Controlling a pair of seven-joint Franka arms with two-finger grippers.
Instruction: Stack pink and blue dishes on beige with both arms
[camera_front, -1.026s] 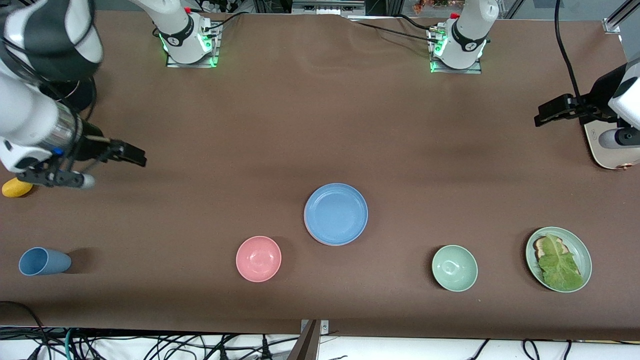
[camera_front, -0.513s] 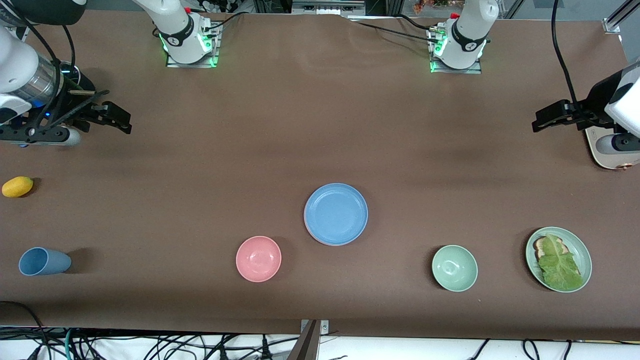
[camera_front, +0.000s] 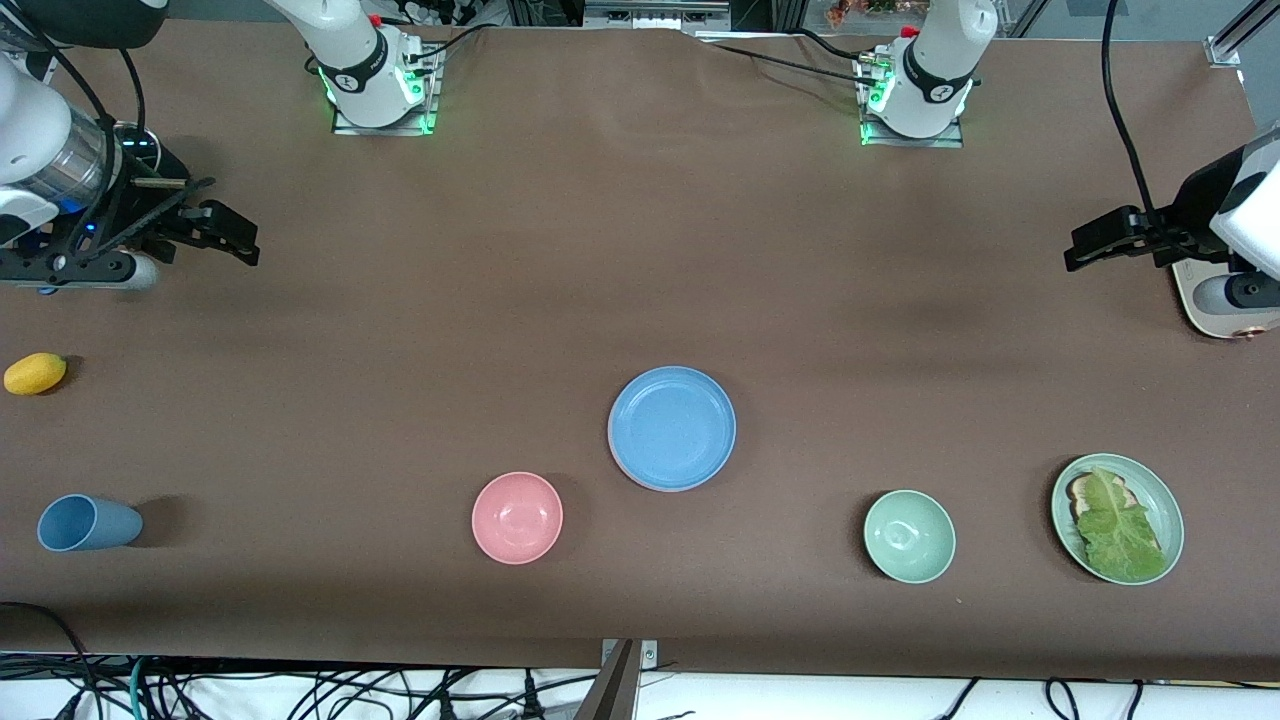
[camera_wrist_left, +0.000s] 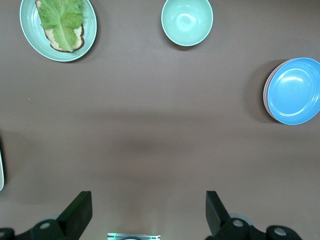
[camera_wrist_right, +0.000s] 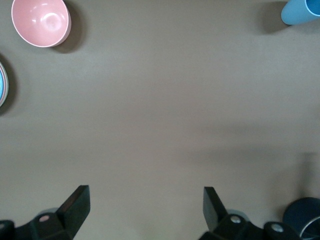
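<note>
Both pairs of jaws stood wide open with nothing between them when I checked the feeds. My left gripper (camera_front: 1085, 237) hung over bare cloth at the left arm's end of the table, and my right gripper (camera_front: 232, 233) hung over bare cloth at the right arm's end; in each wrist view the fingers (camera_wrist_left: 80, 212) framed only brown table (camera_front: 560, 260).

I judged the stacking to be finished. The blue plate (camera_front: 672, 428) lay flat near the middle of the table, and along its edge I could make out a thin pink rim (camera_wrist_left: 265, 95) and a paler sliver under that, which I took for the pink plate and the beige one beneath, though I could not see either plate's face to be sure. The stack sat well apart from both grippers, nearer to the front camera than the cloth under either of them and roughly between the two arms.

If I read it right, no further pick was called for, only parking both arms clear. Had I wanted to confirm, the next move would call for bringing a wrist camera over the stack.

Nearby lay a pink bowl (camera_front: 517, 517), a pale green bowl (camera_front: 909, 536), a green dish with lettuce (camera_front: 1117, 518), a blue cup (camera_front: 87, 523) and a yellow fruit (camera_front: 35, 373), all untouched.
</note>
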